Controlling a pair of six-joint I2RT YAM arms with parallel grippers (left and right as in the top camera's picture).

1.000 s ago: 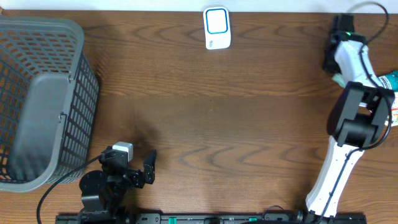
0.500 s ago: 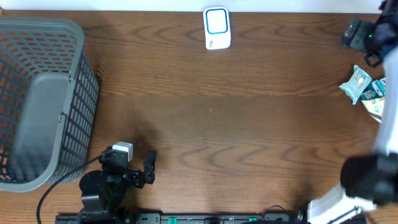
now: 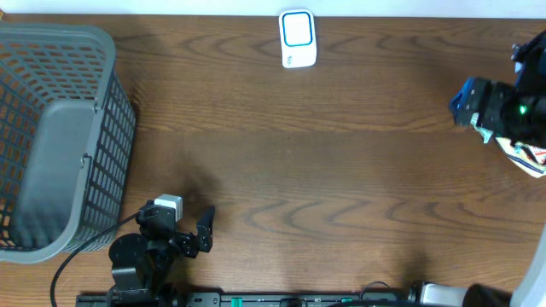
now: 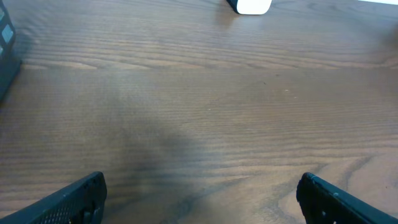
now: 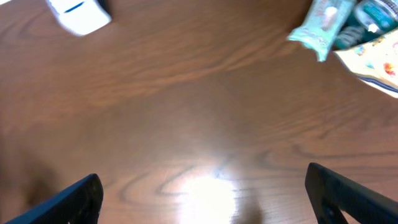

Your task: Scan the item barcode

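Note:
The white scanner with a blue-rimmed window (image 3: 298,38) lies at the far middle of the table; it also shows as the scanner (image 5: 78,15) at the top left of the right wrist view. The items are snack packets at the right edge: a mint-green packet (image 5: 323,25) and colourful packets (image 5: 373,43), mostly under my right arm in the overhead view, where one colourful packet (image 3: 529,158) shows. My right gripper (image 5: 205,205) hangs open above bare wood, short of the packets, holding nothing. My left gripper (image 4: 202,202) rests open and empty at the near left.
A grey mesh basket (image 3: 51,136) takes up the left side; its corner (image 4: 7,43) shows in the left wrist view. The folded left arm (image 3: 158,243) sits by the front edge. The right arm's wrist (image 3: 499,111) hovers by the right edge.
My right gripper has gone from shut to open, and the arm has risen high above the table. The left arm has not moved.

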